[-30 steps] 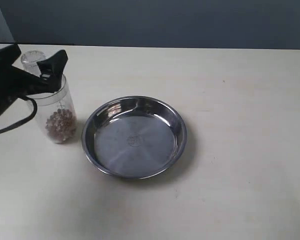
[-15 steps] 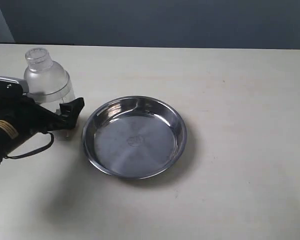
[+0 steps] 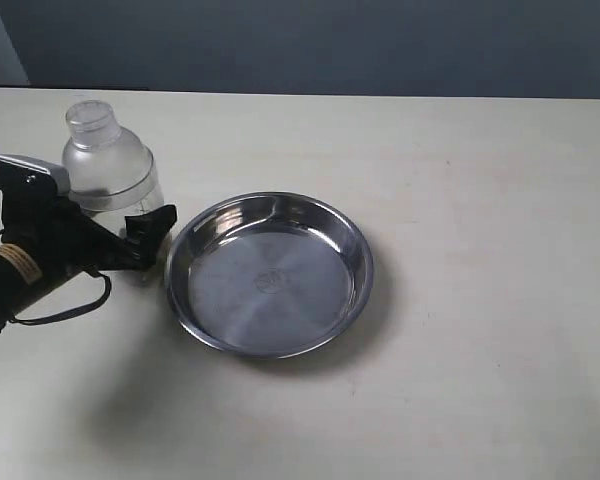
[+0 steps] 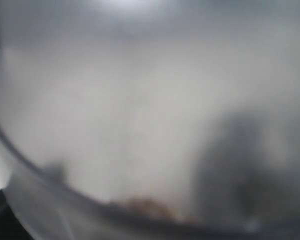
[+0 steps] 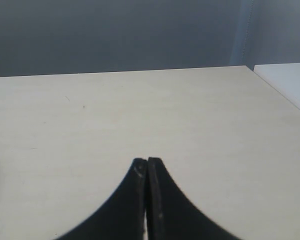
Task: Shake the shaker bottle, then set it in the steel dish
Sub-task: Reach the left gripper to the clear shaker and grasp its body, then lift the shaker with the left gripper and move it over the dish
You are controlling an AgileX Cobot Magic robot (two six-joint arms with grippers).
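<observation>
- Left gripper (image 3: 132,242), we noted, pinched the shaker bottle (image 3: 110,168) low down, its arm low over the worktop (image 3: 460,180).
- We saw the bottle upright, just beside the steel dish (image 3: 364,262).
- Right gripper (image 5: 148,165) was pressed together.

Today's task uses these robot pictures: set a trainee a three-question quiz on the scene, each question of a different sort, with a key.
1. True or false: the round shiny stainless-steel dish is empty.
2. Fill in: the right gripper's jaws are ____ (open/shut).
3. Which gripper holds the clear frosted plastic shaker bottle? A. left gripper; B. right gripper; C. neither.

Key: 1 true; 2 shut; 3 A.
</observation>
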